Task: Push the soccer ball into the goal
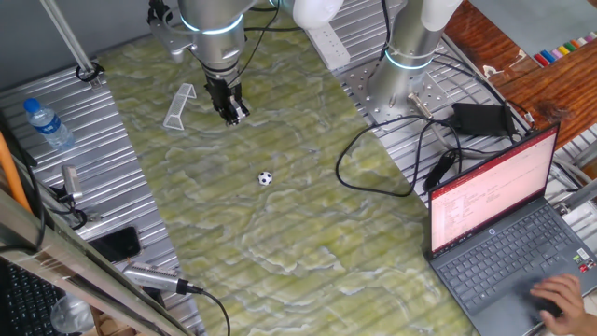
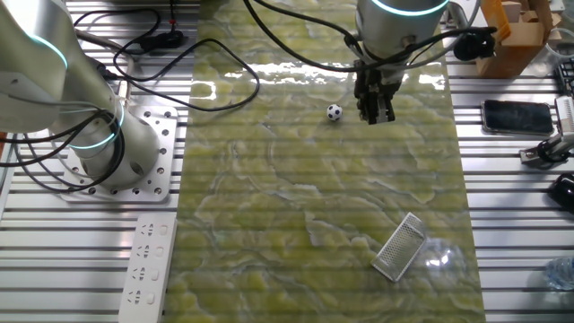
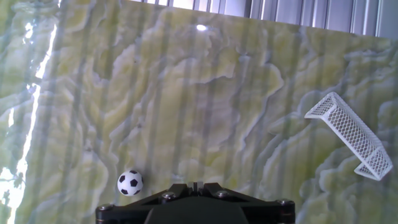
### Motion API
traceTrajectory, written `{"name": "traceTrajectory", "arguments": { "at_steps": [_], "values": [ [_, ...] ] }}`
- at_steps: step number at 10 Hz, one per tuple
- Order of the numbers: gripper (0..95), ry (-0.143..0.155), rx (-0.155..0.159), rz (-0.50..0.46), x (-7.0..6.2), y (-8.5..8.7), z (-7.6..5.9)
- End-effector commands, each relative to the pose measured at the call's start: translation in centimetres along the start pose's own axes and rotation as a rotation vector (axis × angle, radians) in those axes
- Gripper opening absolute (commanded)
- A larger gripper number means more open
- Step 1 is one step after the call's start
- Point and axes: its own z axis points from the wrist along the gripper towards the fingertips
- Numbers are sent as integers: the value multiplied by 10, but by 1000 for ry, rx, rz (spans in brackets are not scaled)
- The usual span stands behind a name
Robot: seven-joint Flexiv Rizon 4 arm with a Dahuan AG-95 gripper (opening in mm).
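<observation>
The soccer ball (image 1: 265,177) is a tiny white ball with black patches lying on the green marbled mat. It also shows in the other fixed view (image 2: 334,112) and in the hand view (image 3: 130,182). The goal (image 1: 179,105) is a small whitish mesh frame on the mat, also visible in the other fixed view (image 2: 399,246) and the hand view (image 3: 349,134). My gripper (image 1: 230,112) hangs above the mat with its fingers together and empty. In the other fixed view my gripper (image 2: 375,112) is just right of the ball. In the hand view the gripper (image 3: 194,185) has the ball low to its left and the goal far right.
A water bottle (image 1: 47,124) lies on the ribbed table left of the mat. A second arm's base (image 1: 401,84), black cables (image 1: 373,163) and an open laptop (image 1: 508,224) with a hand on it lie to the right. A power strip (image 2: 148,265) and phone (image 2: 517,116) flank the mat.
</observation>
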Motion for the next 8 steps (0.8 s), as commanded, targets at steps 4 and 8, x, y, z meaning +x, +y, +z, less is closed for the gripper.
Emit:
{"name": "traceTrajectory", "arguments": {
  "at_steps": [4, 8],
  "values": [
    [0, 2, 3, -23, 0, 0, 0],
    [0, 7, 7, -18, 0, 0, 0]
  ]
}}
